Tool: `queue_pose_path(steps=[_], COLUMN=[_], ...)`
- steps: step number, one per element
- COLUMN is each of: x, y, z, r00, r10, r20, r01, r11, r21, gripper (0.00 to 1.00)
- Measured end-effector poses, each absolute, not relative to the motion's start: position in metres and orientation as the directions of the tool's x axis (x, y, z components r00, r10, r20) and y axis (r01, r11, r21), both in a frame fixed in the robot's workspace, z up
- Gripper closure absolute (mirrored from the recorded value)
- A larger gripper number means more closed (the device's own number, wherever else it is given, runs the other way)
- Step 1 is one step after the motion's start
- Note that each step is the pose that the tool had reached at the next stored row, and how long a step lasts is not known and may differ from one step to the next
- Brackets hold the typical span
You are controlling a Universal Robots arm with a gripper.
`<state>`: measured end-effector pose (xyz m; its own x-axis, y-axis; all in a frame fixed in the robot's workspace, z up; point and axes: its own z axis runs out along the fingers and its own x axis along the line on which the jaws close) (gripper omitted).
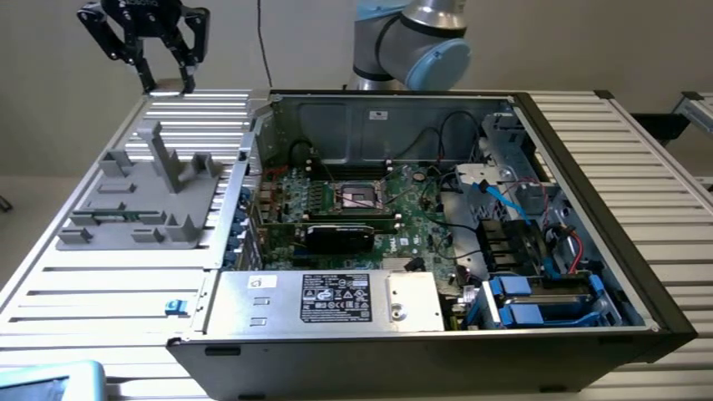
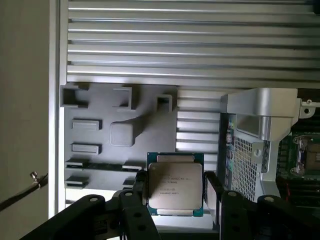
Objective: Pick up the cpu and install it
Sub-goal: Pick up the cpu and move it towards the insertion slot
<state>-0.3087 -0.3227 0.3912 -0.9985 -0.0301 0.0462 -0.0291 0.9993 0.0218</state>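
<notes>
High above grey fixture [image 1: 134, 200], gripper [image 1: 167, 86] hangs pointing down, clamped on cpu [image 2: 175, 185] sides

Ext view: gripper [image 1: 167, 86] hangs high over far corner of slatted alu table [image 1: 646, 184], at view's left, fingers pointing down and set apart; can't tell from here if anything sits between them. Grey fixture tray [image 1: 139, 196] w/ upright posts lies below, just beside open PC case [image 1: 390, 117]. Inside: green mobo [image 1: 418, 221], black-framed CPU socket [image 1: 359, 196] near its middle, black card [image 1: 340, 236] in front of it. Silver PSU [image 1: 334, 301] w/ black label at near edge; blue drive caddies [image 1: 523, 305] toward view's right. UR arm joint [image 1: 412, 42] behind case.
</notes>
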Motion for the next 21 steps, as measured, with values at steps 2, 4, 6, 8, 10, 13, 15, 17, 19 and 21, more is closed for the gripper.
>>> queue_pose_path(steps=[2, 4, 6, 8, 10, 13, 15, 17, 19, 21], x=[-0.300, -0.290, -0.281, -0.272, -0.263, -0.249, -0.240, -0.231, -0.222, -0.213], y=[-0.323, -0.323, -0.323, -0.323, -0.323, -0.323, -0.323, -0.323, -0.323, -0.323], z=[0.392, 0.393, 0.394, 0.395, 0.396, 0.396, 0.397, 0.397, 0.397, 0.397], r00=[-0.998, -0.998, -0.998, -0.998, -0.998, -0.998, -0.998, -0.998, -0.998, -0.998], r10=[-0.030, -0.030, -0.030, -0.030, -0.030, -0.030, -0.030, -0.030, -0.030, -0.030], r20=[0.046, 0.046, 0.046, 0.046, 0.046, 0.047, 0.047, 0.046, 0.047, 0.046], r01=[-0.029, -0.029, -0.029, -0.029, -0.029, -0.029, -0.029, -0.029, -0.029, -0.029], r11=[0.999, 0.999, 0.999, 0.999, 0.999, 0.999, 0.999, 0.999, 0.999, 0.999], r21=[0.022, 0.022, 0.022, 0.022, 0.022, 0.022, 0.022, 0.022, 0.022, 0.022], gripper=[0.45, 0.45, 0.45, 0.45, 0.45, 0.45, 0.45, 0.45, 0.45, 0.45])
